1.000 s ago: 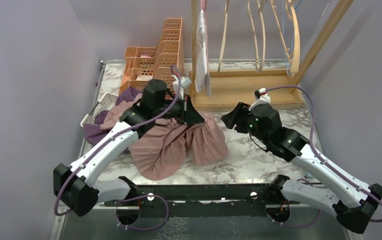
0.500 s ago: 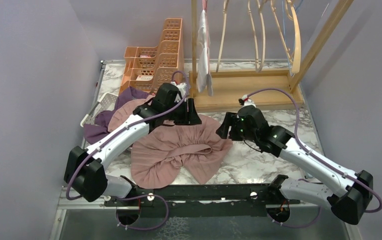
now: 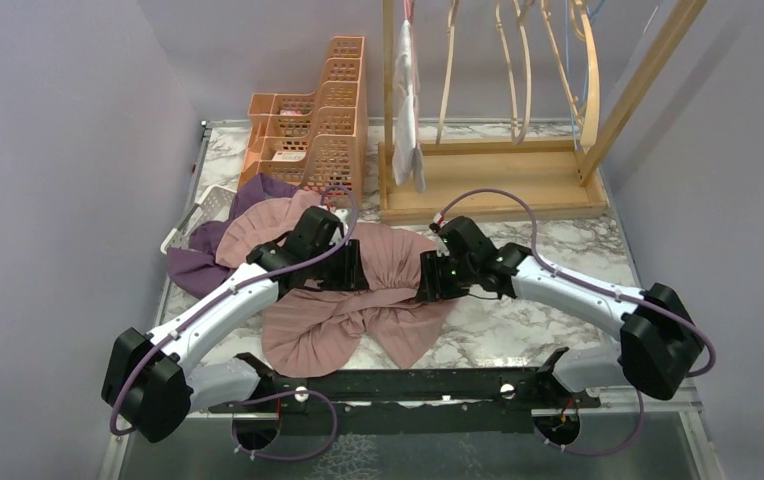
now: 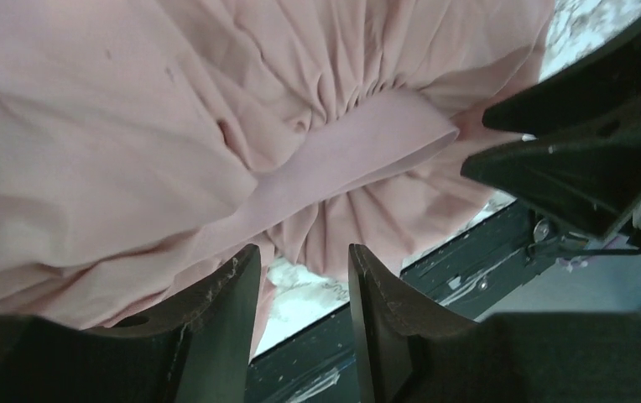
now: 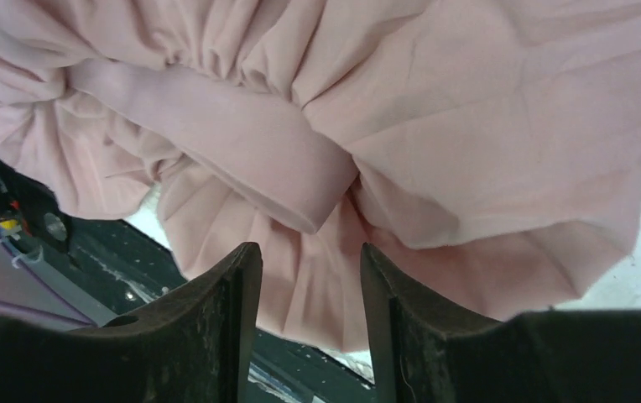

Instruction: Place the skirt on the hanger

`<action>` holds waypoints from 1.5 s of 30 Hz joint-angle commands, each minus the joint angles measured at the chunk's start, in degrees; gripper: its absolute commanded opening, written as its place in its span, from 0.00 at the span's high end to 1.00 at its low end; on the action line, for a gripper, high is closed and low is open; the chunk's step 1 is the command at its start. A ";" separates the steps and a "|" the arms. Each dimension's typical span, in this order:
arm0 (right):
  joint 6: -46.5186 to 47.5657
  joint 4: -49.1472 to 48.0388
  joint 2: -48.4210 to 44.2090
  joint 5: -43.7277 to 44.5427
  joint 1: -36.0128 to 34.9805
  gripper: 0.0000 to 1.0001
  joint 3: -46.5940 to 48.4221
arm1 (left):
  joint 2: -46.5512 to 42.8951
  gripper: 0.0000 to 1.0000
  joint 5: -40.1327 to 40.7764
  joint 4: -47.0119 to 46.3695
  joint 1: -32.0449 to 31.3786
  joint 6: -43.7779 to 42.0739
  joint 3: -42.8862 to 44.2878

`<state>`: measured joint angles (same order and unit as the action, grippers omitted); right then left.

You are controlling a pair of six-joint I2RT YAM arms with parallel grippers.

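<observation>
Lying spread on the marble table [image 3: 528, 315], the pink skirt [image 3: 323, 330] sits beneath both arms. The left gripper [image 3: 356, 274] and right gripper [image 3: 426, 282] face each other over its waistband [image 4: 359, 147], jaws partly open, holding nothing.

Overhead, plus wrist close-ups of skirt [image 4: 132, 126]

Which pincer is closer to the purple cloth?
Left. The left pincer is over the pink skirt, to the right of the purple cloth; the right pincer is farther right, beyond it.
</observation>
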<state>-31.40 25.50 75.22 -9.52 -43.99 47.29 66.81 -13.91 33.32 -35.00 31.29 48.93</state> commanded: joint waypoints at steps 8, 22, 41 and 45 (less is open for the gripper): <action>-3.54 -8.52 8.30 2.88 -0.66 0.64 -0.09 | -2.94 0.74 9.85 -3.37 -0.64 3.37 -8.59; -17.27 18.18 -1.50 33.11 -0.64 0.99 1.45 | 2.53 0.82 31.66 4.21 -0.26 2.66 -5.38; -13.49 34.48 -7.52 35.83 0.21 0.99 25.14 | -3.67 0.54 7.98 -15.97 -10.89 -1.48 -2.04; -14.14 36.89 -5.74 33.89 0.22 0.99 30.21 | -3.43 0.45 10.08 -21.53 -18.49 -1.12 -3.28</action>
<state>-45.98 57.95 67.77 26.63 -44.12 72.99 63.61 -2.90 20.01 -47.62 29.71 47.09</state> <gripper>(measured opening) 0.017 0.520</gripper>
